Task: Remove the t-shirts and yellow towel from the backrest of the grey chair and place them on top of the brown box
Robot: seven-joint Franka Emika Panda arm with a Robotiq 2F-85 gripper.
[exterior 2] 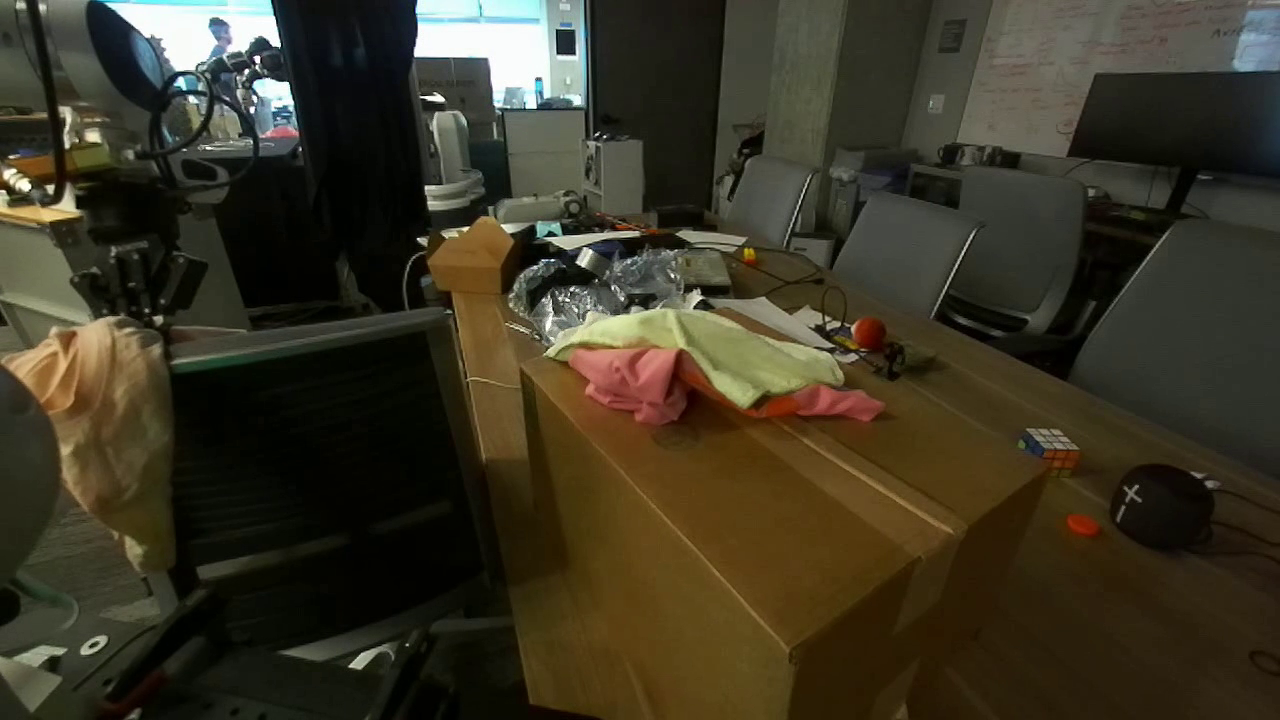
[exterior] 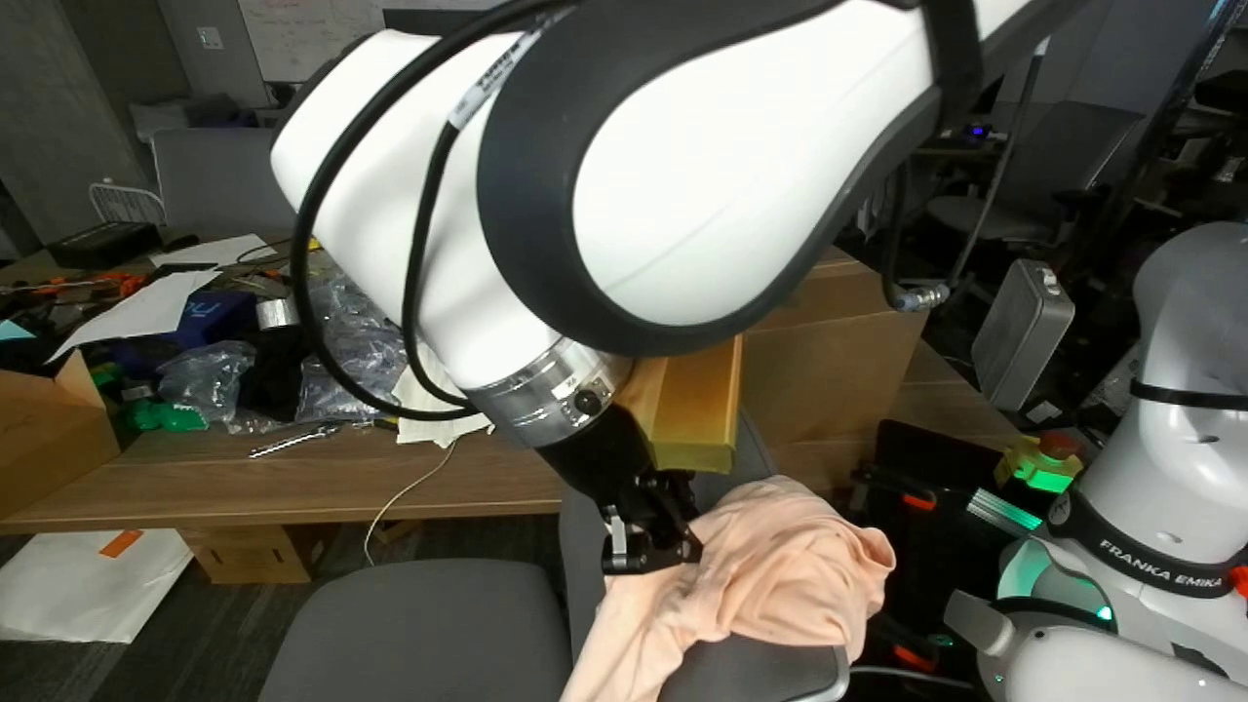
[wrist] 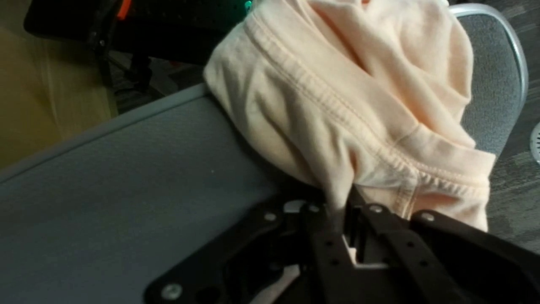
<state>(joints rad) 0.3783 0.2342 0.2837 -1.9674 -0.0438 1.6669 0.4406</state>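
The peach t-shirt (exterior: 780, 575) hangs bunched over one end of the grey chair's backrest (wrist: 147, 169), part of it dangling down behind in an exterior view (exterior 2: 105, 440). My gripper (wrist: 337, 209) points down at the top of the backrest. A narrow fold of the peach cloth is pinched between its fingers, which are shut on it; the fingertips themselves are partly hidden by cloth. On top of the brown box (exterior 2: 650, 530) lies the pink t-shirt (exterior 2: 630, 380), with the yellow towel (exterior 2: 710, 345) draped across it.
The box stands on a wooden table (exterior 2: 1120, 620) beside the chair. Plastic bags (exterior: 356, 341), papers and tools clutter the table. A white robot base (exterior: 1160, 487) is close to the shirt's far side. On the table are a puzzle cube (exterior 2: 1050, 450) and a black speaker (exterior 2: 1160, 505).
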